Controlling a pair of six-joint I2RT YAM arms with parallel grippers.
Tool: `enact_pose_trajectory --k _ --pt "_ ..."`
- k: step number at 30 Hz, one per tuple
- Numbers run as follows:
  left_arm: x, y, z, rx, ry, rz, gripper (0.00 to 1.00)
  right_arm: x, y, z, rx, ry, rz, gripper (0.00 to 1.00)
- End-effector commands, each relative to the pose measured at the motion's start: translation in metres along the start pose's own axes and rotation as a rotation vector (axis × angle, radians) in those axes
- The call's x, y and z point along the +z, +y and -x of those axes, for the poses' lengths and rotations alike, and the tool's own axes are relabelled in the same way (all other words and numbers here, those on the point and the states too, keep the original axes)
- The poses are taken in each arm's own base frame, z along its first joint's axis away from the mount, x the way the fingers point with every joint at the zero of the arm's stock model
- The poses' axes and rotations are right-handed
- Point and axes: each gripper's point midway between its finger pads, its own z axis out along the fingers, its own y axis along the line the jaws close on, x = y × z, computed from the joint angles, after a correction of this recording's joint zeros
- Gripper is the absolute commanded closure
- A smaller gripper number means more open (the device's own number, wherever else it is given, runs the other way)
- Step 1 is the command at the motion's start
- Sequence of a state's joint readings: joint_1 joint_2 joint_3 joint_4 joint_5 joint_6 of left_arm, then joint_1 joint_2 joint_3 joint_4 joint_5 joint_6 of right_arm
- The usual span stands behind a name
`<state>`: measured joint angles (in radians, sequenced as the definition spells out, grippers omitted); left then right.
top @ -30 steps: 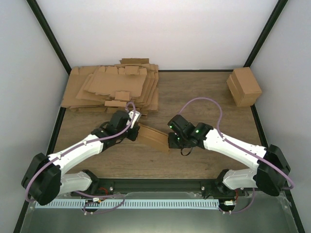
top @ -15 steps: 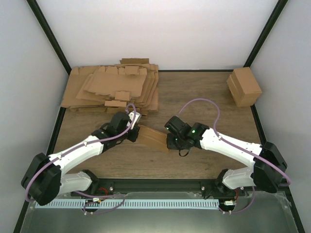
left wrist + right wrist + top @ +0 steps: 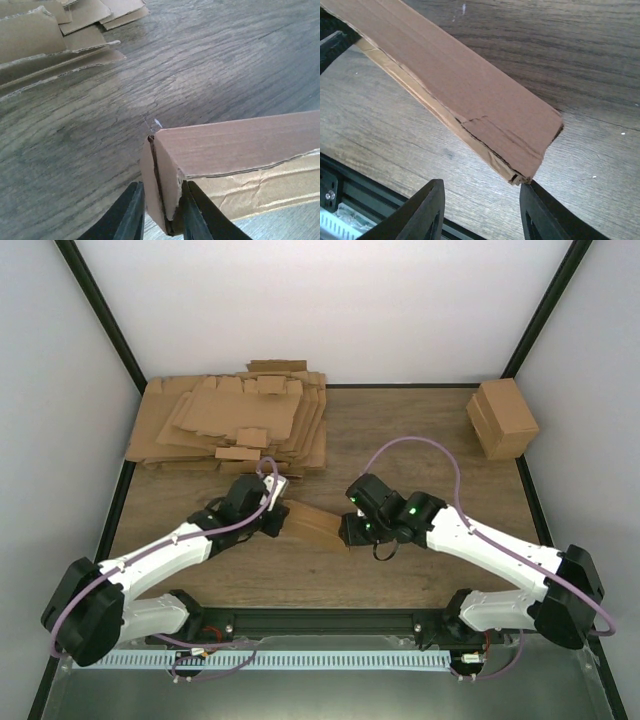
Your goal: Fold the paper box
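Observation:
The paper box (image 3: 312, 525) is a small oblong brown carton between the two arms above the table's middle. My left gripper (image 3: 277, 517) is partly open around its left end; in the left wrist view the black fingers (image 3: 131, 215) stand apart on either side of the box's end flaps (image 3: 165, 185). My right gripper (image 3: 352, 530) is open at the box's right end. In the right wrist view the box (image 3: 465, 95) runs diagonally, its torn corner touching the right finger (image 3: 540, 210), while the left finger (image 3: 427, 210) stands apart from it.
A thick pile of flat cardboard sheets (image 3: 230, 425) lies at the back left, also in the left wrist view (image 3: 45, 35). A blocky brown carton (image 3: 502, 418) stands at the back right. The black frame rail (image 3: 350, 190) runs along the near table edge.
My right arm shifted slightly left then back right beside the box's right end. The left gripper loosened its hold on the box, nearly still.

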<state>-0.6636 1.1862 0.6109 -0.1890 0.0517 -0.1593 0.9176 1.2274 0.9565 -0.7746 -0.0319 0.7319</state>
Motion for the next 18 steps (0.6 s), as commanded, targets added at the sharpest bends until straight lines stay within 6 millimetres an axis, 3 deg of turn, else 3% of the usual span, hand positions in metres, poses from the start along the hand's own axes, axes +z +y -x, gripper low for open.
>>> enact_pose_trajectory --k 1,4,7,12,16,18 --pt "-0.008 -0.003 0.0 -0.027 -0.001 -0.011 0.71 -0.022 0.016 0.019 -0.049 -0.04 0.084 0.54" --pt "-0.017 -0.004 0.009 -0.033 -0.02 -0.005 0.57 -0.034 0.014 0.027 -0.04 -0.074 0.122 0.36" --pt "-0.031 0.0 0.019 -0.046 -0.039 0.028 0.43 -0.048 0.014 0.034 -0.024 -0.126 0.165 0.31" --pt "-0.057 -0.001 0.04 -0.087 -0.098 0.038 0.29 -0.052 0.009 0.041 0.028 -0.144 0.229 0.31" --pt "-0.07 0.009 0.056 -0.242 -0.122 0.096 0.01 -0.044 -0.003 0.049 0.113 -0.149 0.23 0.36" --pt "-0.077 0.017 0.063 -0.325 -0.129 0.142 0.0 -0.045 -0.006 0.053 0.151 -0.172 0.236 0.36"
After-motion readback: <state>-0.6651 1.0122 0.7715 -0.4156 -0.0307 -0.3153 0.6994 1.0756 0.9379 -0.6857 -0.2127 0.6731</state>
